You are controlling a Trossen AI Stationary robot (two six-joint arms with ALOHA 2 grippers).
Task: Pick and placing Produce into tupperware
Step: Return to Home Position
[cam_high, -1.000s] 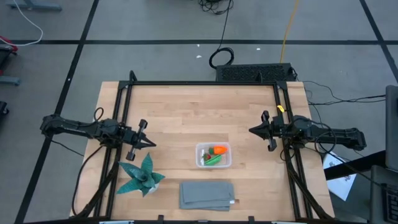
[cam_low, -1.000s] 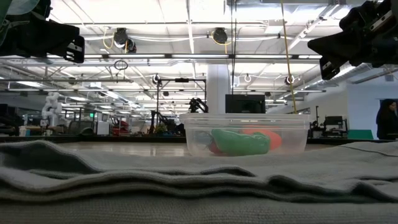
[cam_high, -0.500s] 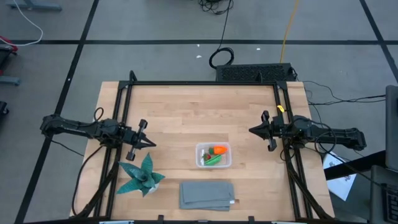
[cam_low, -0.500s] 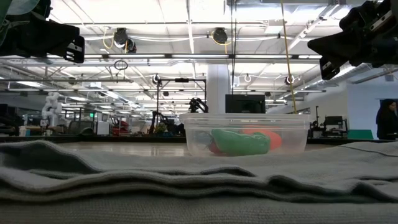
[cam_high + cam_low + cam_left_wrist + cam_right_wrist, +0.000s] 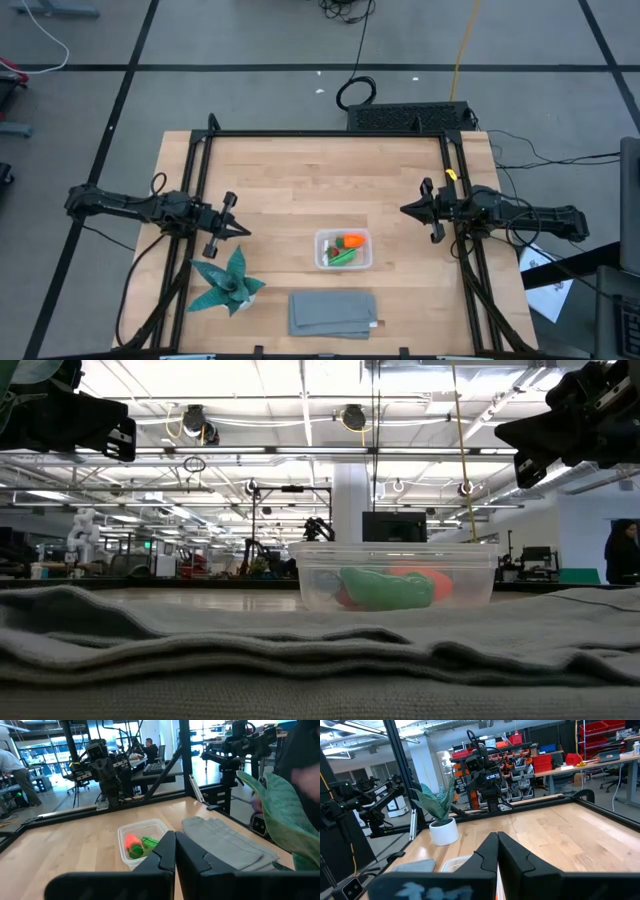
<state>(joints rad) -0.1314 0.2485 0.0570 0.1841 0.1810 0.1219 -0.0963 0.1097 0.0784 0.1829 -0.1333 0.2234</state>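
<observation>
Left jaws: clenched, finger against finger in the left wrist view, nothing between them and touching nothing. The left arm [image 5: 150, 208] lies over the left edge of the tabletop [image 5: 320, 180], its tip just above the teal plant [image 5: 228, 283] in the high view.

Right jaws: clenched likewise in the right wrist view, empty. The right arm [image 5: 500, 210] lies over the right edge, tip pointing inward, well apart from the tupperware [image 5: 318, 255].

Tupperware: clear whitish box with rounded corners, upright and lidless, right of centre on the tabletop, just beyond the grey cloth [image 5: 333, 313] and to the right of the plant. Neither arm is near it.

Produce, all inside the tupperware:
- orange carrot piece [image 5: 352, 241], on the side away from the cloth;
- green pod [image 5: 343, 257], on the side toward the cloth; in the low view it lies across the front of the box [image 5: 385, 590], with orange-red showing behind it.

Limits:
- The red strawberry piece shows only small in the high view, next to the green pod.
- In the low view the cloth [image 5: 320, 650] fills the foreground and hides the foot of the tupperware [image 5: 310, 580].
- In the left wrist view the fingers cover the near corner of the tupperware [image 5: 142, 822]; a plant leaf [image 5: 285, 815] cuts off one side.
- In the right wrist view only a sliver of the box rim shows beside the fingers; the plant [image 5: 437, 805] is seen in a white pot.
</observation>
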